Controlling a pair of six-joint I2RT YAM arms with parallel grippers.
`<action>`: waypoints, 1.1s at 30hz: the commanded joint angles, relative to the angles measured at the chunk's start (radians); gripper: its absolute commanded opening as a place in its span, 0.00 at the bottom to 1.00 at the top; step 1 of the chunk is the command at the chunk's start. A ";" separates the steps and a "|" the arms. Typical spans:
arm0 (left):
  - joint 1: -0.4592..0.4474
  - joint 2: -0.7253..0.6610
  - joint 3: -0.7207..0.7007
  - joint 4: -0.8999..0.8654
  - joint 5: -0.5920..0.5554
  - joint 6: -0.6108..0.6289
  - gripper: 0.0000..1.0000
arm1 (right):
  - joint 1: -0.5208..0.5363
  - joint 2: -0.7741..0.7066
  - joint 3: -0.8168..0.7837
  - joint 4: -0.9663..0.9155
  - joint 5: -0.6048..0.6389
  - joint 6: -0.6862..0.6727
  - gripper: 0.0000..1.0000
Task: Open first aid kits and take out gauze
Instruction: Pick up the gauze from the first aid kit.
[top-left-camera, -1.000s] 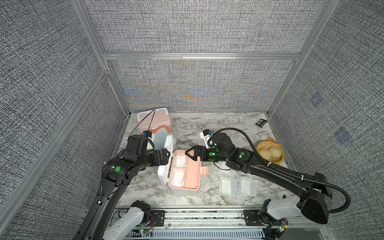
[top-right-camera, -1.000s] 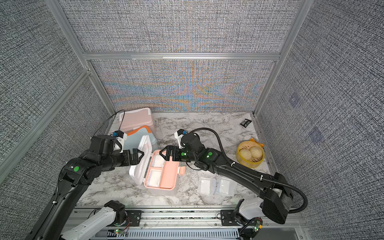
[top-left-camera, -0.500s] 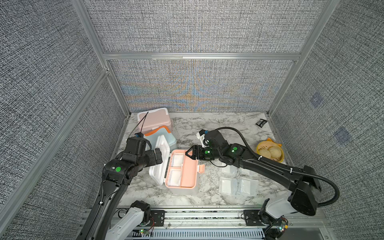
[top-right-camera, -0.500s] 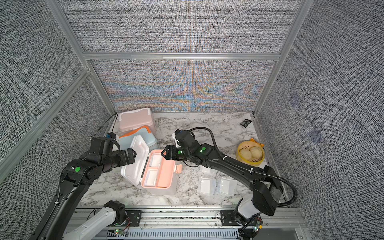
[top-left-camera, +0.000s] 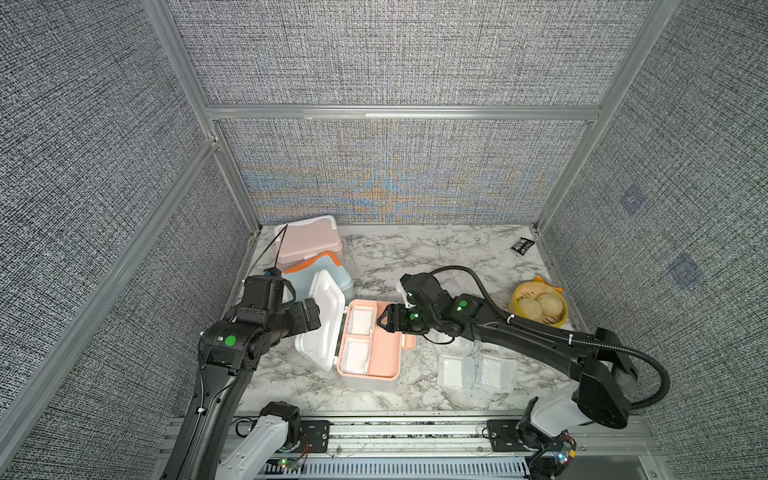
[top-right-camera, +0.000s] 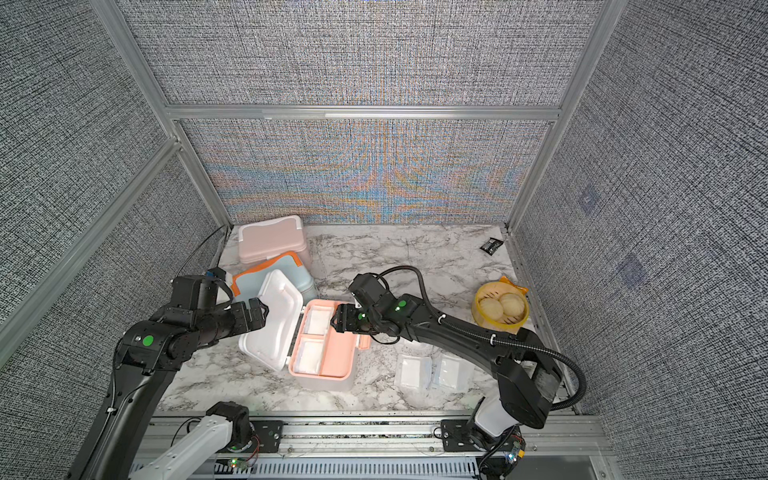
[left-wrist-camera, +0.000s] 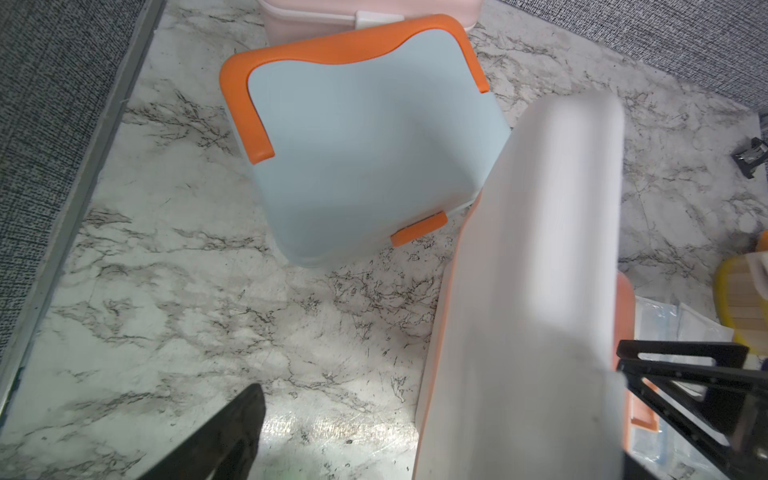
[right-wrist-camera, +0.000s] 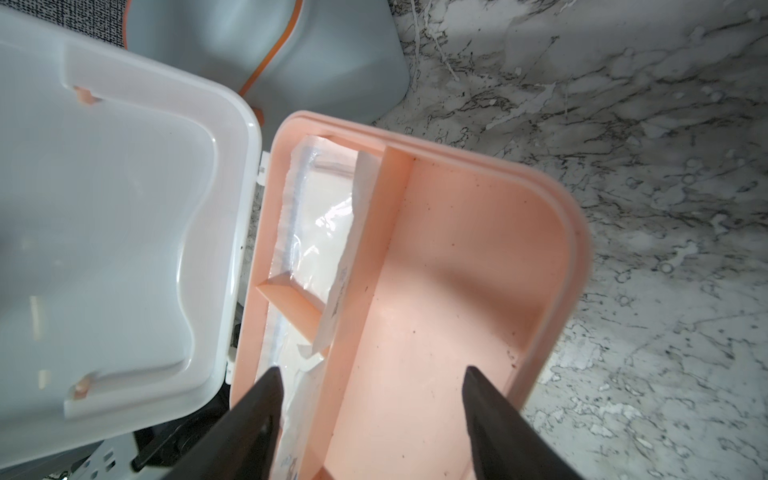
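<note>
While right hand (right-wrist-camera: 370, 415) straddles its divider, white-and-peach kit (right-wrist-camera: 436, 291) gapes open.

2 black jointed arms with green dot markings, white base links, black corrugated cable.

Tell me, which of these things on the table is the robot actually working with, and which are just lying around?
Part of the job:
white-and-peach kit, lid open, gauze inside
blue-and-orange kit, closed
pink kit, closed
gauze packets on the table

Just lying about:
yellow basket of buns
small black wrapper
</note>
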 joint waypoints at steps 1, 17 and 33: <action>0.031 -0.004 0.004 -0.039 -0.029 0.033 0.99 | -0.005 -0.009 -0.014 -0.022 0.026 0.013 0.74; 0.150 -0.057 0.074 -0.095 0.014 0.096 0.99 | 0.036 0.094 0.200 -0.110 0.037 -0.027 0.55; 0.150 -0.104 0.039 -0.073 -0.031 0.097 0.99 | 0.036 0.213 0.292 -0.172 0.063 -0.004 0.28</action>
